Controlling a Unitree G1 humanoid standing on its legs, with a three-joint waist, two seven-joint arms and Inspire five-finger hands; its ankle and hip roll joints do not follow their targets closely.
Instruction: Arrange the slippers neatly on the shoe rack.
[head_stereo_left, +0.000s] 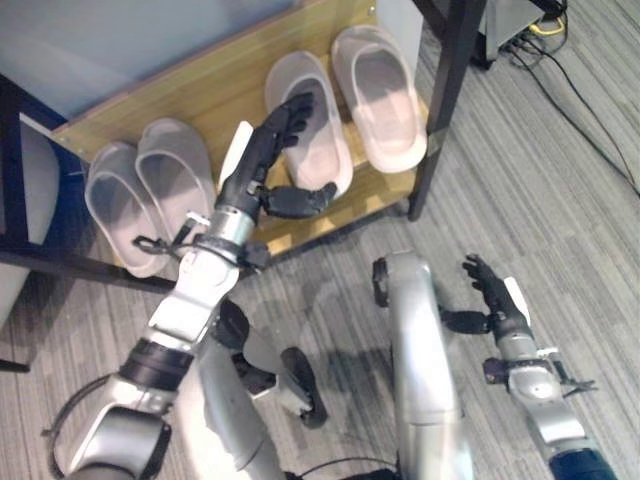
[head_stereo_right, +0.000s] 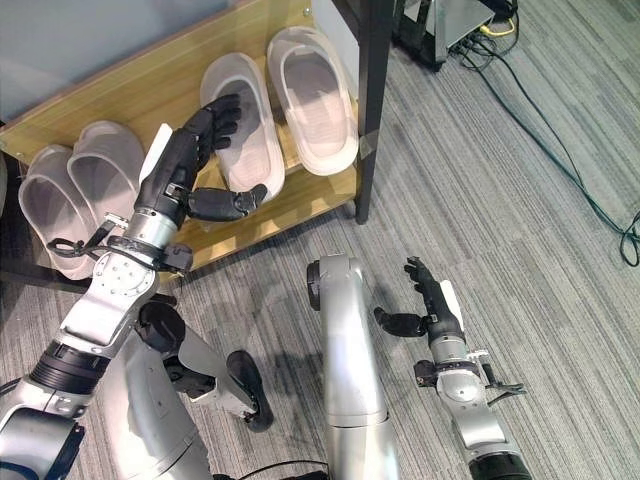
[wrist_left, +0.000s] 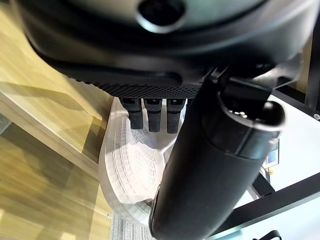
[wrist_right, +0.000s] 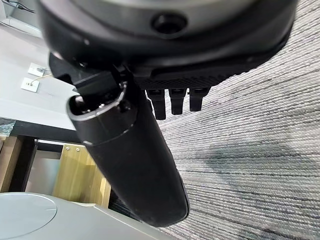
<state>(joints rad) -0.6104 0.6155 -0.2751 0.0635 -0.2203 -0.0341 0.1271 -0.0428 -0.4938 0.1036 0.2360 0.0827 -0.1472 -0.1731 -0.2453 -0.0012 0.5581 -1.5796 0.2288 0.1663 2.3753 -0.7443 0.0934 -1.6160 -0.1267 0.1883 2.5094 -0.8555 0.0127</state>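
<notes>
Four pale pink slippers lie on the wooden shelf (head_stereo_left: 200, 90) of the shoe rack. One pair (head_stereo_left: 150, 195) sits at the left end. At the right end are a slipper (head_stereo_left: 325, 150) and, beside it, the outermost slipper (head_stereo_left: 385, 95), both with toes pointing to the back. My left hand (head_stereo_left: 262, 160) hovers open over the inner right slipper (wrist_left: 130, 170), fingers (wrist_left: 152, 115) straight above its insole and the thumb stretched toward its heel; I cannot tell whether it touches. My right hand (head_stereo_left: 495, 295) hangs open and holds nothing, low over the carpet (wrist_right: 260, 150).
A black rack post (head_stereo_left: 445, 100) stands at the shelf's right end, and a dark frame (head_stereo_left: 15, 170) at its left. Cables (head_stereo_left: 570, 80) run across the grey striped carpet at the upper right.
</notes>
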